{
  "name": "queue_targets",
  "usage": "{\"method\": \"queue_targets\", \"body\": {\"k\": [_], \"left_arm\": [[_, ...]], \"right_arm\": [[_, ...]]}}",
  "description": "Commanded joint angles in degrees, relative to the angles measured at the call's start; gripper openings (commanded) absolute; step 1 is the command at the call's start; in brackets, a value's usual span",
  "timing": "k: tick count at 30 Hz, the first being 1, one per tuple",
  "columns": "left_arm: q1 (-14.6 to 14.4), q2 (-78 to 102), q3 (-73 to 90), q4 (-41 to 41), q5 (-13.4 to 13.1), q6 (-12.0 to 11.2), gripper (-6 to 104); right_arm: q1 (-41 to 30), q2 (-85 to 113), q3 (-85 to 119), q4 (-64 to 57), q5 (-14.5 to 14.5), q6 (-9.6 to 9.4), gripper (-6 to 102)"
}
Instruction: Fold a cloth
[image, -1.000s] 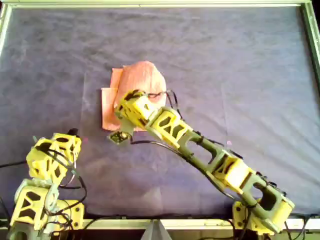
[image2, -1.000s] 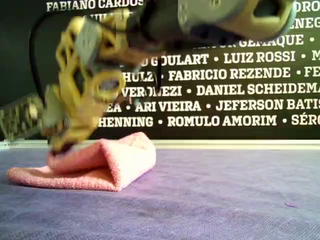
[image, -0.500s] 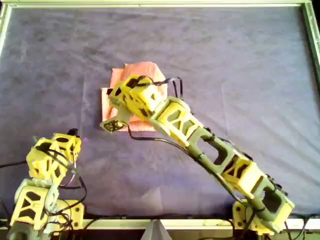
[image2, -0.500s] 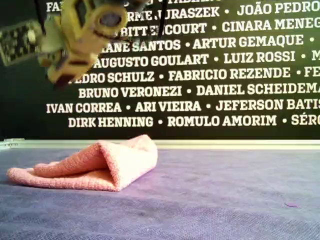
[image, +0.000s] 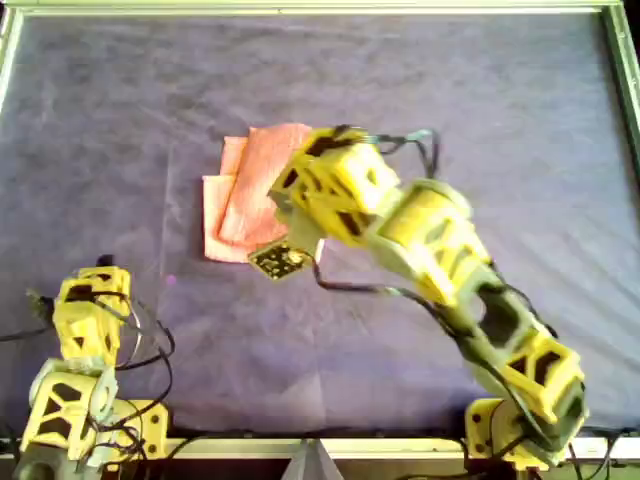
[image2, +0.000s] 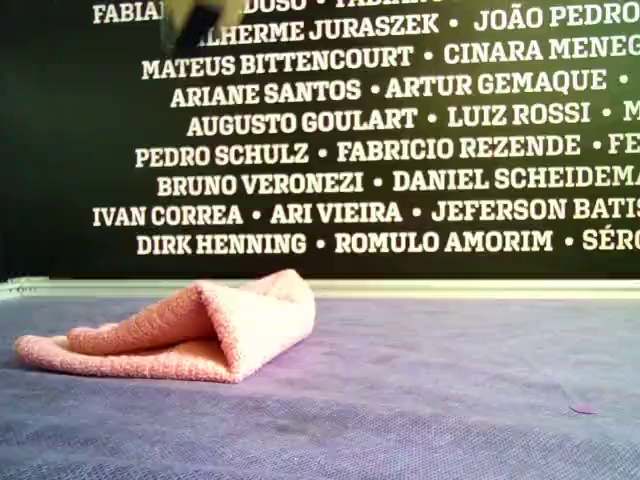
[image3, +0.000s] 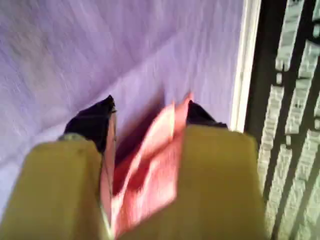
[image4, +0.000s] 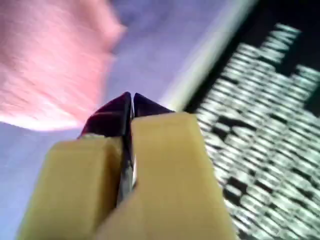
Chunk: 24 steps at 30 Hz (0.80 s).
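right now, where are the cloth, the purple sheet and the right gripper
cloth (image: 250, 190), overhead view, its folded upper layer
purple sheet (image: 500, 120), overhead view, a bare stretch
right gripper (image4: 131, 99), right wrist view, where its shut fingertips meet

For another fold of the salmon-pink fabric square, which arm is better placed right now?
Right. The right gripper hangs above the salmon-pink fabric square, jaws shut; it would need opening. The left arm sits folded at the overhead view's lower left, far from it.
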Motion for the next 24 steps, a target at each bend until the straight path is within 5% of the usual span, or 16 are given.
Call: {"method": "queue_targets", "body": {"k": [1, 4, 8, 14, 19, 24], "left_arm": [[0.4, 0.3, -1.0, -0.1, -4.3, -0.6, 45], [0.4, 0.3, -1.0, -0.1, -4.7, -0.6, 35], [0.4, 0.3, -1.0, -0.1, -4.3, 0.1, 17], [0.4, 0.3, -1.0, -0.1, -4.2, 0.2, -2], [0.3, 0.3, -1.1, -0.2, -4.0, -0.7, -2], [-1.8, 0.3, -1.1, -0.2, -0.9, -0.7, -2]], "right_arm": [[-0.8, 11.7, -2.3, 0.0, 4.7, 0.35, -1], [-0.8, 18.4, 3.3, -0.2, 13.7, 0.35, -1], [-0.5, 29.3, 11.5, -3.7, 19.7, 0.35, -1], [-4.4, 45.2, 26.6, -6.9, 23.2, 0.26, -1], [-16.2, 56.0, 42.5, -6.9, 23.8, 0.35, -1], [-27.2, 65.0, 63.2, -8.7, 22.9, 0.35, -1]]}}
